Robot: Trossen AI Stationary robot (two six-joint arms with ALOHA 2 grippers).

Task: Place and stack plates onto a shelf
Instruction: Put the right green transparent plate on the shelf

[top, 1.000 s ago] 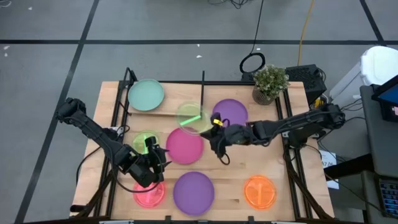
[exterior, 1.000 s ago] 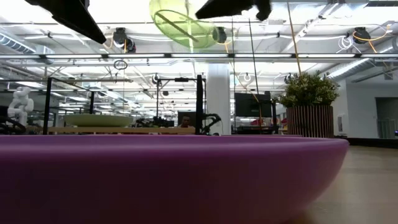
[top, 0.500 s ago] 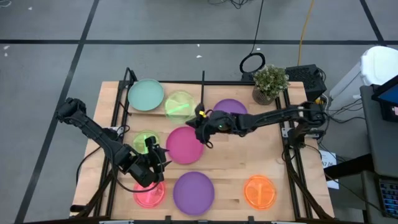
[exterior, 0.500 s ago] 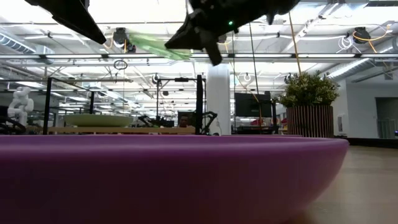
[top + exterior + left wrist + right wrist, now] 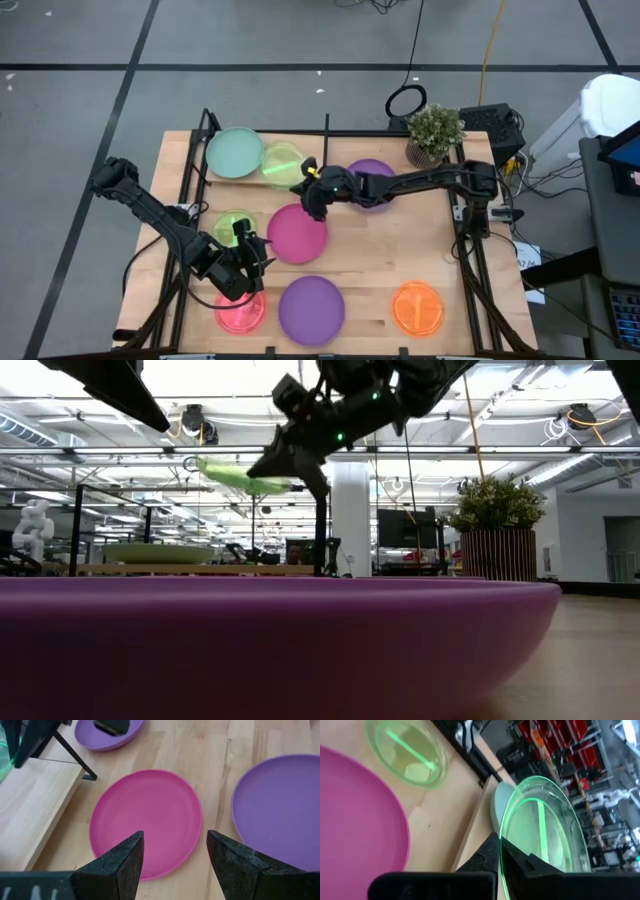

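My right gripper (image 5: 308, 186) is shut on a translucent neon green plate (image 5: 283, 163) held over the shelf (image 5: 250, 181), a light-wood board with black rod posts at the table's far left. A mint-green plate (image 5: 235, 152) lies flat on the shelf beside it. On the table lie a purple plate (image 5: 372, 180), a magenta plate (image 5: 297, 233), a second neon green plate (image 5: 235, 228), a pink-red plate (image 5: 240, 312), another purple plate (image 5: 311, 308) and an orange plate (image 5: 417, 307). My left gripper (image 5: 245, 262) hangs open near the pink-red plate, facing the magenta plate (image 5: 145, 822). My right gripper (image 5: 500, 851) pinches the neon green plate's rim (image 5: 504, 862) between its two fingers, on the side of the plate toward the table's right. The fingers reach in from the right, slanting down. The plate (image 5: 235, 475) is lifted clear above the shelf board and slightly tilted.
A potted plant (image 5: 433, 133) stands at the table's far right corner. The shelf's upright black post (image 5: 326, 135) rises close to my right gripper. Black frame rails run along the table's left and right sides.
My right gripper has carried the neon green plate toward the table's left and far edge, from above the magenta and purple plates to over the shelf beside the mint-green plate. It has come down, and the plate has tipped from steeply tilted toward flat.
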